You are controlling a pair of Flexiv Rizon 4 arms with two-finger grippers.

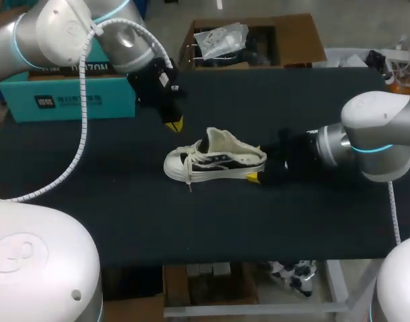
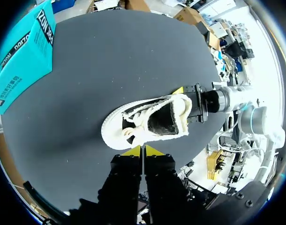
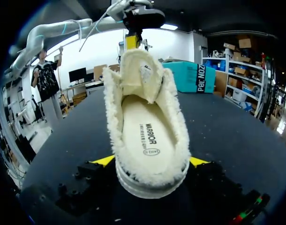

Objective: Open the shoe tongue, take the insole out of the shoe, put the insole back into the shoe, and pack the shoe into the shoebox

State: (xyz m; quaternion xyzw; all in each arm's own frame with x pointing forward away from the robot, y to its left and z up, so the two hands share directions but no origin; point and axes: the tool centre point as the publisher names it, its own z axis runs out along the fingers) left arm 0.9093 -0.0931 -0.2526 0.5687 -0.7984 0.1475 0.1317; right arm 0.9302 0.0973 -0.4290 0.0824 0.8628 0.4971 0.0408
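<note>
Fleece lines the inside of the shoe, which lies in the middle of the table, toe to the left and heel to the right. It looks light. The canvas upper is soft and would give under a squeeze, while the rubber sole is the stiff part, so the heel rim is a sound place to hold it.

The tongue stands up and forward, leaving the mouth open, and the insole lies flat inside. I judge the insole thin and bendy. Its heel end, nearest the opening, is the best edge to pinch, and the fuzzy lining may drag on it as it comes out.

The right claw comes in low from the right, level with the table, with a yellow tip on either side of the heel. It seems to be pinching the heel, though the shoe hides the contact itself.

The left claw hangs above the table just on the far side of the shoe, pointing down at it. Its tips are pressed together and hold nothing.

The teal shoebox sits at the far left, well apart from the shoe.
</note>
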